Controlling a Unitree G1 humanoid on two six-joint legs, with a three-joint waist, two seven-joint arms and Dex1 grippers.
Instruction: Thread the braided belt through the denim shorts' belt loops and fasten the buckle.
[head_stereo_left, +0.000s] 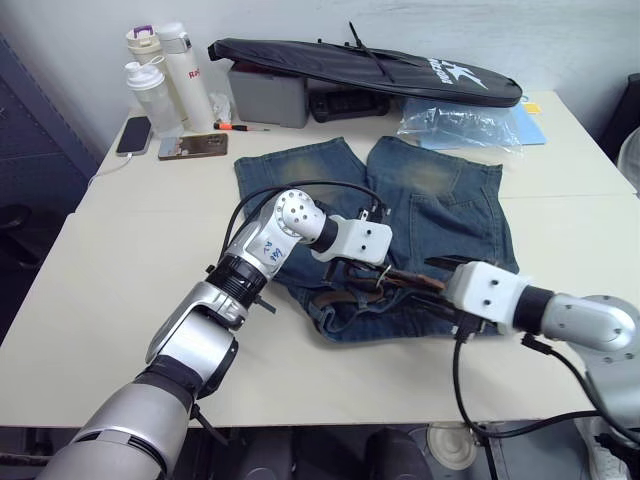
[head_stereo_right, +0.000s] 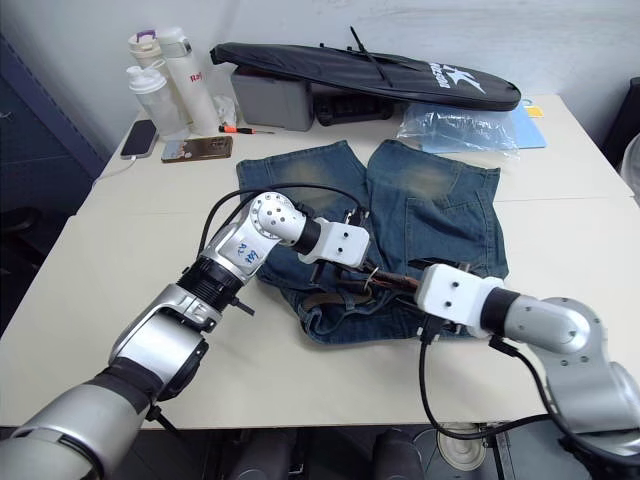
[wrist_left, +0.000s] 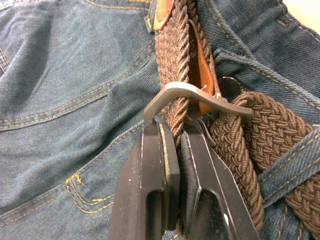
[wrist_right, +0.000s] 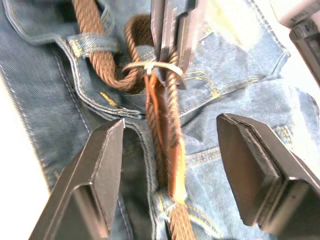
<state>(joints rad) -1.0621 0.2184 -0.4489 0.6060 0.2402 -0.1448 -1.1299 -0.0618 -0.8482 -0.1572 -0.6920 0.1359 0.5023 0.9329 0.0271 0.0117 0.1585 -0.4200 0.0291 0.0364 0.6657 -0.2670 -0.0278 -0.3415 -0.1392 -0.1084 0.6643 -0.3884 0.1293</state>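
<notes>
Left gripper (wrist_left: 172, 150) bent down over denim shorts (head_stereo_left: 440, 215), clenched on braided belt (wrist_left: 172, 55) beside buckle (wrist_left: 200, 95). Right gripper (wrist_right: 170, 155) at 3 o'clock, spread wide, straddling belt.

Silver-grey arms, white wrist blocks, black cables (blue scribble on left forearm), black pincer fingers (wrist_left: 165, 170).

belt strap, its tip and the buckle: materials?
The braided belt: woven cord, probably elastic or synthetic, dark brown and matte; the plaited strands show plainly. The tan tip: looks like leather, smooth with a slight sheen and a flat cut edge; could be faux. The buckle: metal, silver with a brushed finish; thin rigid frame with light scratches. The left gripper is shut on the belt.
</notes>
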